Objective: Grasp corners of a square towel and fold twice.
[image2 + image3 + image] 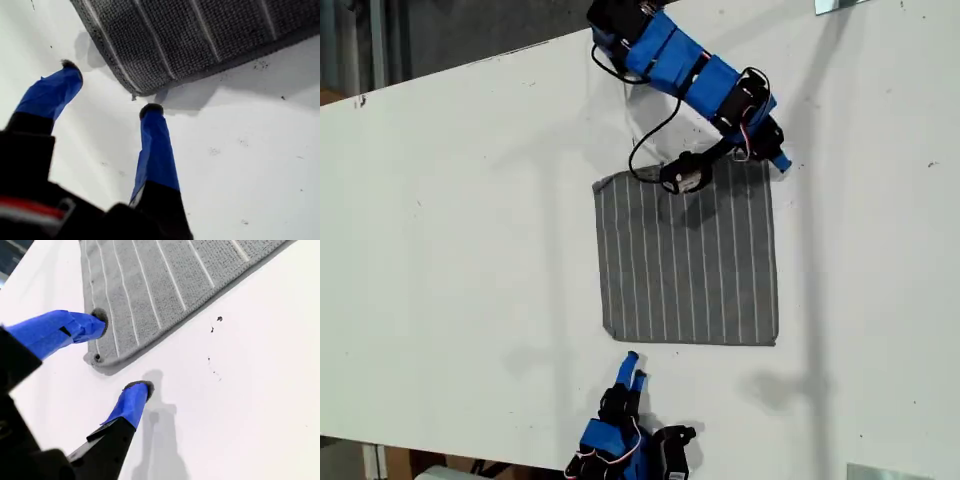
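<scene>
Open first gripper just beside flat towel

No writing, label, brand, number or sign is showing legibly in any view; the towel is bearing only plain white stripes (no lettering); the table is carrying nothing readable.

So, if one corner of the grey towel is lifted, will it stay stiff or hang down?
Probably floppy: the towel is thin woven cloth lying flat on the table. It likely drapes from a lifted corner. Its textured weave probably resists slipping.
</scene>
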